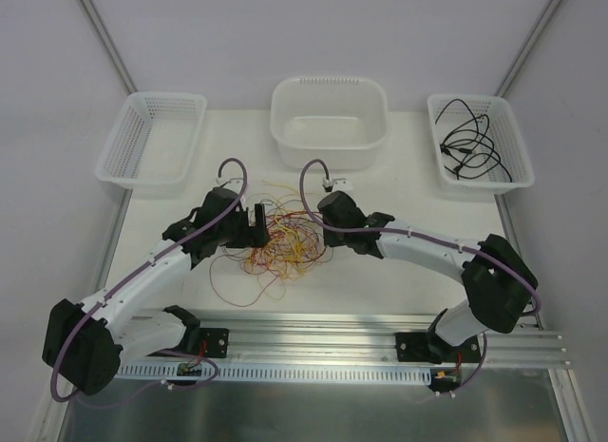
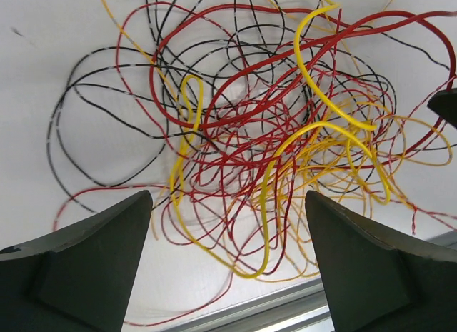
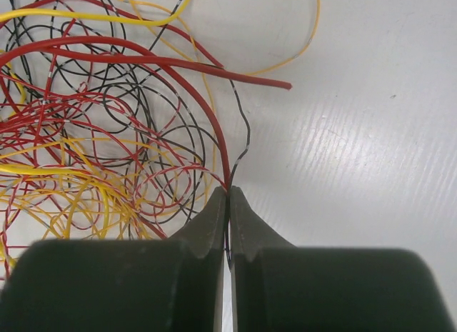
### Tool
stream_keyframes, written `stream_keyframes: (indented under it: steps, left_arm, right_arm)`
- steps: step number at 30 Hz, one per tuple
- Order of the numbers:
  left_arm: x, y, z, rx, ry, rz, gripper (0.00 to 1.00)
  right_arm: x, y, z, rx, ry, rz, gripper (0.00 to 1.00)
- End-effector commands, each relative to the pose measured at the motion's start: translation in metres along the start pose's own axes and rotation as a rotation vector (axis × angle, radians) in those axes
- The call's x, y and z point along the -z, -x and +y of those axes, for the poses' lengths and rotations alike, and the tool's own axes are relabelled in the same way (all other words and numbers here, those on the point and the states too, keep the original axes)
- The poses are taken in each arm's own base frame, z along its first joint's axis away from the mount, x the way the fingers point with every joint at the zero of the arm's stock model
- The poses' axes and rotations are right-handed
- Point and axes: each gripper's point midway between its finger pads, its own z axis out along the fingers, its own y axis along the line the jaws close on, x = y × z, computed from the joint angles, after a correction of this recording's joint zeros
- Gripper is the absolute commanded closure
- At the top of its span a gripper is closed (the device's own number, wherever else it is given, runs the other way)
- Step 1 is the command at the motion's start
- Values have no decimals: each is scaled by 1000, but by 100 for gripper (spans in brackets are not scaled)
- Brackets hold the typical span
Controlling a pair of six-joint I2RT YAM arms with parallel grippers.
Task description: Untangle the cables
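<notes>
Well, the cables (image 1: 283, 240) lay in one loose clump of red, yellow and black in the middle of the white table (image 1: 408, 200), between the two arms. The left gripper (image 2: 227, 203) was at the clump's nine o'clock edge. Its jaws were spread wide above the loops and held nothing that I could see. The right gripper (image 3: 228, 193) sat at the three o'clock edge with its jaws pressed together on a thin black cable (image 3: 245, 132). In the wrist view that cable ran up from the fingertips towards twelve o'clock. A thick red cable (image 3: 214, 125) curved down to the same tips, and I couldn't tell whether it was pinched too. Along the far side stood three white containers: a mesh basket (image 1: 114, 166) at ten o'clock, a deeper tub (image 1: 328, 81) at twelve, and a second basket (image 1: 518, 181) at two. A few coiled black cables (image 1: 472, 147) lay in the second basket, well apart from the clump.
</notes>
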Motion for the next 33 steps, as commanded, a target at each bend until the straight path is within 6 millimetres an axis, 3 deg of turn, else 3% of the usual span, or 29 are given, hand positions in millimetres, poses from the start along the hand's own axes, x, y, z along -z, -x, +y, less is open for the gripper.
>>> stream_keyframes:
  steps: [1,4,8,11,12,13,14,18,23,28,31,33]
  left_arm:
    - [-17,-7,-20,132,-94,17,11]
    - [-31,-19,-20,154,-74,50,16]
    - [-42,-26,-14,174,-19,61,34]
    - [-39,-20,-5,181,24,17,65]
    - [-33,-14,-2,180,28,-22,96]
    - [-28,-10,0,179,38,-47,100]
    - [-17,3,7,182,63,-118,100]
    - [19,25,29,171,144,-228,100]
    - [66,52,40,177,175,-364,100]
    - [102,72,42,188,177,-462,100]
    - [108,74,42,185,178,-467,100]
    - [100,67,41,186,170,-431,100]
  right_arm:
    - [16,21,17,-21,91,-69,99]
    - [19,21,16,-24,101,-76,99]
    - [23,21,7,-18,83,-87,99]
    - [25,23,-13,-48,46,-92,99]
    - [28,22,-22,-56,34,-99,99]
    - [32,21,-31,-60,15,-100,99]
    - [34,26,-49,-80,-29,-114,99]
    - [57,28,-108,-156,-132,-132,99]
    - [107,44,-173,-273,-231,-233,99]
    - [137,45,-200,-320,-272,-260,99]
    - [140,44,-205,-344,-268,-261,99]
    - [135,40,-205,-343,-259,-241,99]
